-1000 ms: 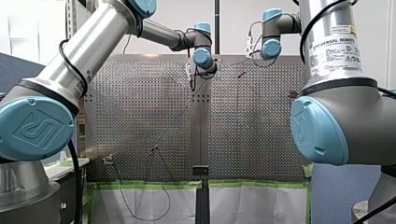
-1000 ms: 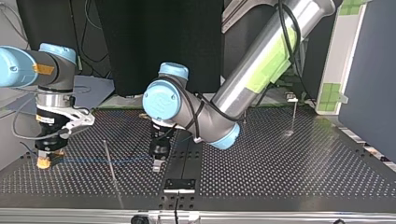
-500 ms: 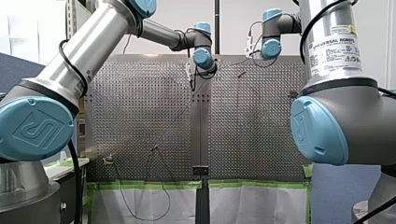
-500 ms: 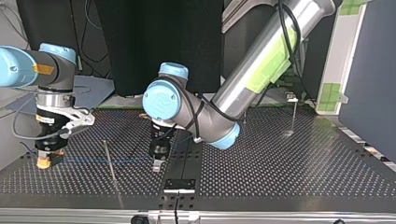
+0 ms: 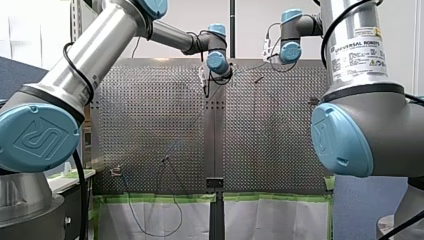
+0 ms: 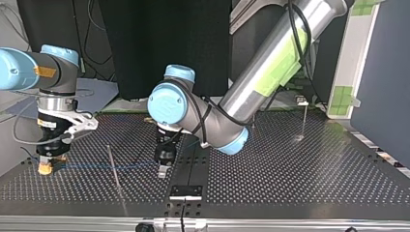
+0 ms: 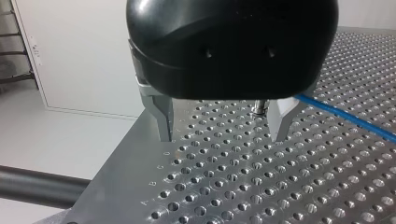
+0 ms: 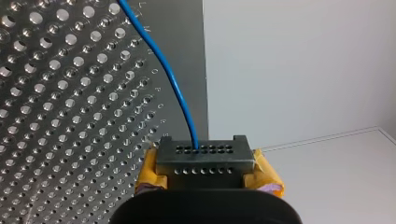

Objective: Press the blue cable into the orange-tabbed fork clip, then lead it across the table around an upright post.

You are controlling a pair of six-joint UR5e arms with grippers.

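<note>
The blue cable [image 6: 104, 166] lies low over the perforated table [image 6: 290, 169], running from my right gripper [image 6: 46, 166] to beside my left gripper [image 6: 163, 173]. It passes a thin upright post [image 6: 114, 169] about midway. In the right wrist view the cable [image 8: 175, 88] ends at the dark tip of my right gripper [image 8: 205, 161], between its yellow pads [image 8: 147, 175], which look shut on it. My left gripper [image 7: 222, 135] hovers just above the table with its metal fingers [image 7: 162, 119] open and nothing held. The cable [image 7: 345, 119] passes outside one finger. No separate orange-tabbed clip shows.
A second upright post [image 6: 304, 120] stands at the top view's far right. A black bracket [image 6: 185, 191] sits at the table's near edge there. A small peg [image 7: 259, 108] stands ahead of my left gripper. Black wires [image 5: 150, 220] hang over the table's edge in the front view.
</note>
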